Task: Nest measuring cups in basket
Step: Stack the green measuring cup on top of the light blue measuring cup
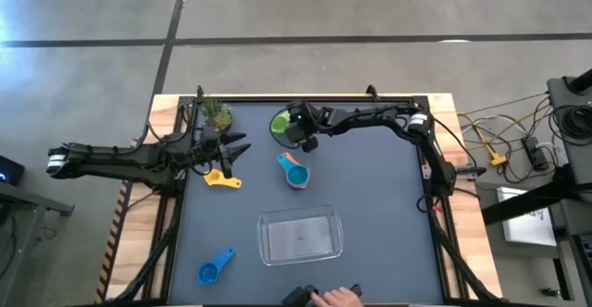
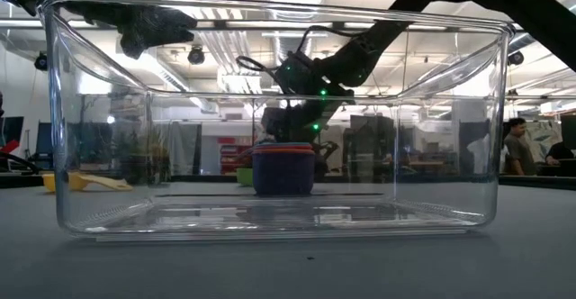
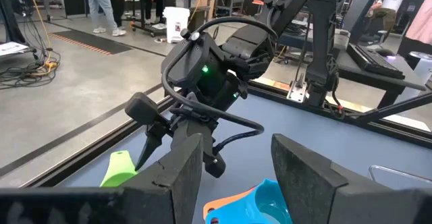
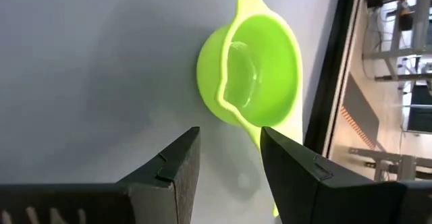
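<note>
We see the right gripper [image 1: 298, 133] poised over the green cup [image 4: 253, 75], which lies on the table [image 1: 388, 205] beyond the basket [image 1: 301, 235], near the far edge. Its fingers [image 4: 169, 166] stand apart with nothing between them; the cup's handle runs just beside one finger, and we cannot tell whether they touch. The left gripper [image 1: 239, 150] hangs beyond and to the left of the basket, jaws also parted and empty, pointing toward the right gripper. Between the basket and the green cup sits a stack of nested cups [image 1: 294, 171], teal on top, with orange and purple showing below; in the low view it appears dark through the basket's clear walls. A yellow cup [image 1: 222, 179] lies left of that stack, just below the left gripper. A blue cup [image 1: 215, 267] rests left of the basket, nearer the front edge. A small plant [image 1: 216, 115] stands near the far edge, left of the green cup. A person's hand [image 1: 340, 296] shows at the front edge, close to the basket.
</note>
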Action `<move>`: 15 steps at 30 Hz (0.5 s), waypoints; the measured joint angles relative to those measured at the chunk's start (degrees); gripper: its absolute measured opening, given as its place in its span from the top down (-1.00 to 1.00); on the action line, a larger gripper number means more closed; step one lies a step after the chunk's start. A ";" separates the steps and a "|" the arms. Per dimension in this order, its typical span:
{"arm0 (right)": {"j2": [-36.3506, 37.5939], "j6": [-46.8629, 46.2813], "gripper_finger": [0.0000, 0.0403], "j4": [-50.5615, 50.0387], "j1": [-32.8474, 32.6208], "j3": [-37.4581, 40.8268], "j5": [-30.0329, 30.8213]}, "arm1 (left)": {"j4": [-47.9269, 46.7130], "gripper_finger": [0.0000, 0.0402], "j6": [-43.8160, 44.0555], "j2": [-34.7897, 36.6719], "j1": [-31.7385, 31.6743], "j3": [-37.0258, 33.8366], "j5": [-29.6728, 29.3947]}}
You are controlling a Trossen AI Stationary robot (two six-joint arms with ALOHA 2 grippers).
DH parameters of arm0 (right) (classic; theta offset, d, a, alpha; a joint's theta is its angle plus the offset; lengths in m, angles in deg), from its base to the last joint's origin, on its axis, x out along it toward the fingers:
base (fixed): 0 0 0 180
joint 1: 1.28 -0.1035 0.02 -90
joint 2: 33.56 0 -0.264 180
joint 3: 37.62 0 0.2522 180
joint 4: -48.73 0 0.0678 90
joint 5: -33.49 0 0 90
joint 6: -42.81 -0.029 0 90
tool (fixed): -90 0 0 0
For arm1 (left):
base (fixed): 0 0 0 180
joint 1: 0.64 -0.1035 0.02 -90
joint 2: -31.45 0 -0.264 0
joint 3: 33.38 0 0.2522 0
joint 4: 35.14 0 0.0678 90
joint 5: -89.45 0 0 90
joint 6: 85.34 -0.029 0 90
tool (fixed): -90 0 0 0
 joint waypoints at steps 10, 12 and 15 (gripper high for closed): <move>0.07 2.10 0.28 1.81 -0.44 -0.22 -2.01 | 0.01 0.20 0.00 0.00 -0.02 0.00 0.00; 0.04 2.29 0.28 2.27 -0.56 -0.23 -3.69 | 0.01 0.20 0.00 0.00 0.00 0.00 0.00; -0.39 2.90 0.28 2.95 -0.79 -0.39 -4.61 | 0.01 0.20 0.00 0.00 0.01 0.00 0.00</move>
